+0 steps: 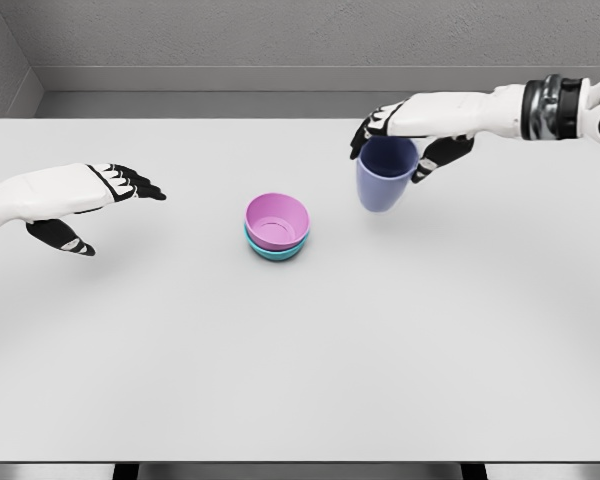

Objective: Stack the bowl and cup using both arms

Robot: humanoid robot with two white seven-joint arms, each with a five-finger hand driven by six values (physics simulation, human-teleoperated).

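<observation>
One right robot hand (412,140) hides the purple cup (384,178) rim.

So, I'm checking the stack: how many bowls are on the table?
2: a pink bowl nested in a teal bowl at the table's middle, left of the purple cup in the right hand.

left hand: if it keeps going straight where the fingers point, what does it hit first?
Probably nothing: the open left hand points right, and that line seems to pass behind the pink bowl toward the purple cup held by the right hand. Depth unclear.
</observation>
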